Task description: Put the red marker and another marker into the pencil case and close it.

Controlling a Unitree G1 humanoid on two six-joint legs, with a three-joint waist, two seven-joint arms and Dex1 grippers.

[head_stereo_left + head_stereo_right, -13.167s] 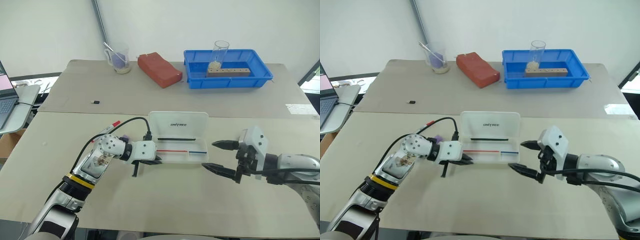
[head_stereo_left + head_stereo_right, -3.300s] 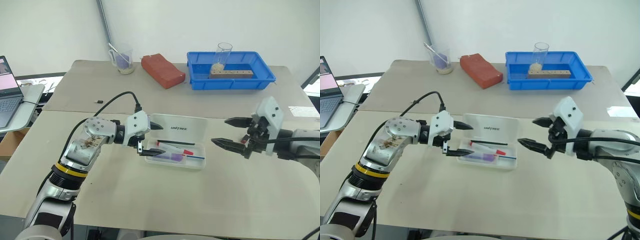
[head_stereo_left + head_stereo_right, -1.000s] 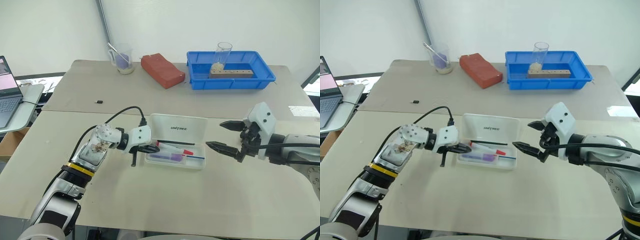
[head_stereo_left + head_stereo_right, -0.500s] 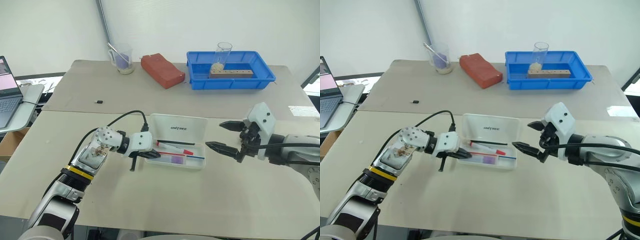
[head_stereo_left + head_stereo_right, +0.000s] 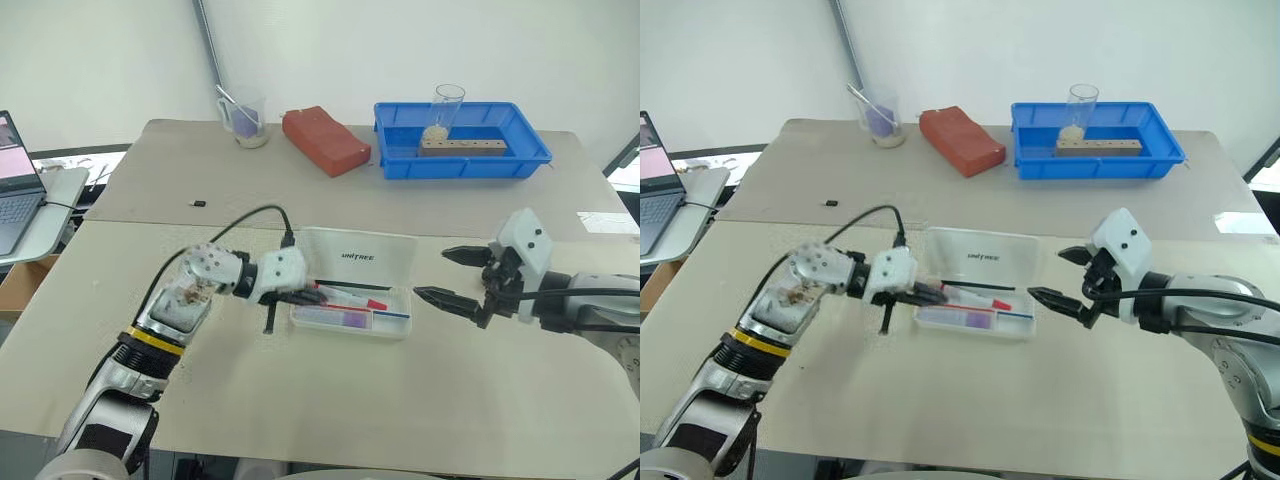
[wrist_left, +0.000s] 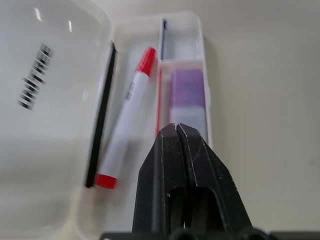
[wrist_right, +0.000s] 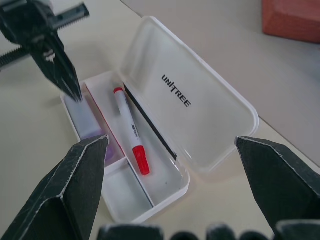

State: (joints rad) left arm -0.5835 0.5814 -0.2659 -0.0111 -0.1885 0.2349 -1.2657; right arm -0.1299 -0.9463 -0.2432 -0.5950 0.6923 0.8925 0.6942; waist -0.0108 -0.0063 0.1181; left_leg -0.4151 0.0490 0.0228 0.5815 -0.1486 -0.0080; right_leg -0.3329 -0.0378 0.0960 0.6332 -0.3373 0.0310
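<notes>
Both markers lay in the open pencil case [image 7: 165,150]: the red marker [image 7: 129,131] beside the purple marker [image 6: 187,95]. The left gripper [image 6: 176,131], clenched and empty, hovered at the case's nine o'clock end; the right gripper [image 5: 444,276] stood released at three o'clock. Closing the lid [image 5: 360,257] came next, probably.

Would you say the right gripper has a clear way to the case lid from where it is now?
Probably yes: the right gripper hangs open beside the case, the raised lid faces it, and nothing lies between.
</notes>
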